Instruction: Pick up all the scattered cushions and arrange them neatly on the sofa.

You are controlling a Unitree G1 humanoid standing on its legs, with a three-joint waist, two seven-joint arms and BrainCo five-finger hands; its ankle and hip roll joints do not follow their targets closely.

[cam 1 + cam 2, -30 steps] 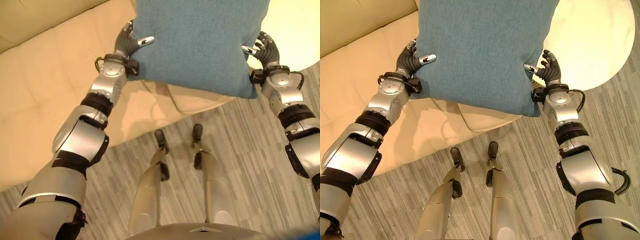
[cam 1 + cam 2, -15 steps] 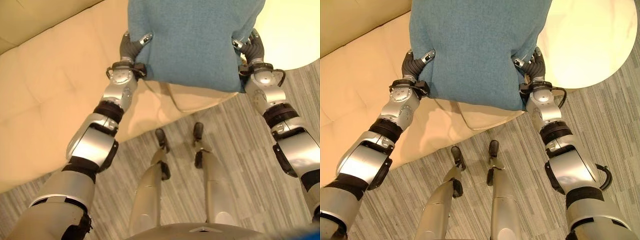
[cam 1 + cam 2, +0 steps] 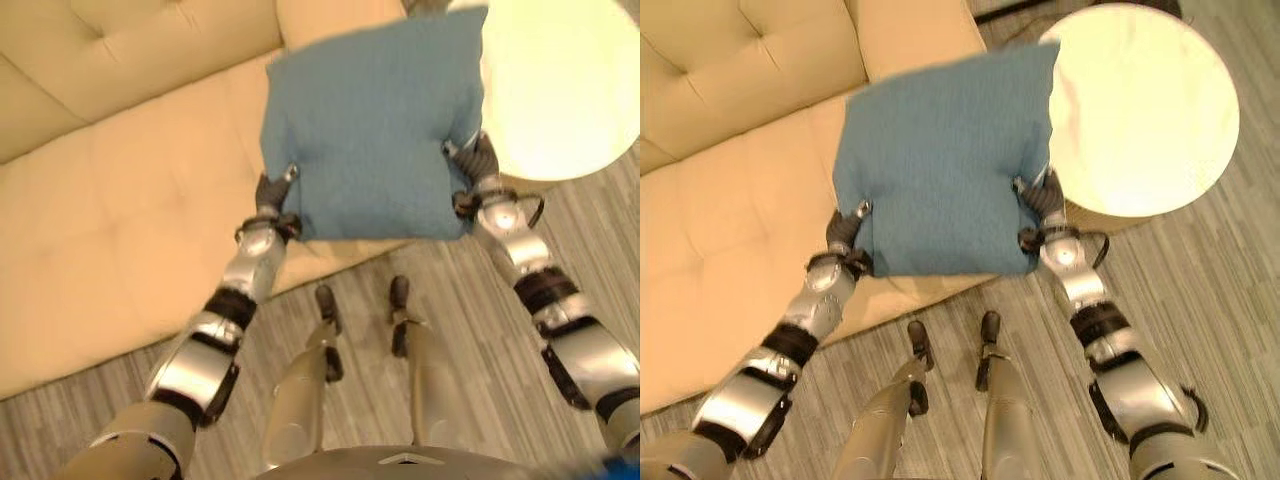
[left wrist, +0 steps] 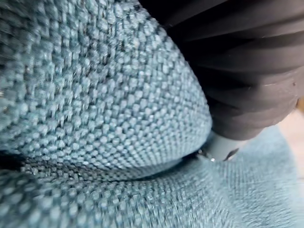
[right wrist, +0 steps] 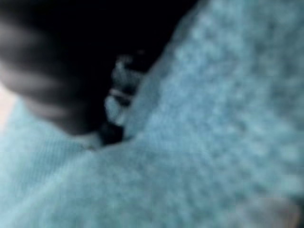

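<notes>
A square teal cushion (image 3: 375, 130) is held in the air over the front edge of the cream sofa (image 3: 110, 170), tilted away from me. My left hand (image 3: 272, 195) pinches its near left corner, thumb on top of the cloth. At the near right corner my right hand (image 3: 474, 160) grips the cushion (image 3: 940, 160) the same way. Both wrist views are pressed against the teal weave (image 4: 95, 95), with the dark hand cover (image 4: 247, 71) beside it.
A round pale side table (image 3: 1140, 110) stands right of the sofa, close behind the cushion's right edge. The sofa's tufted backrest (image 3: 740, 60) and armrest (image 3: 910, 30) lie beyond. Striped grey floor (image 3: 1200, 300) runs below.
Both hands have moved closer together and drawn the cushion back toward me. The view has shifted, now taking in the backrest and the whole round table.
</notes>
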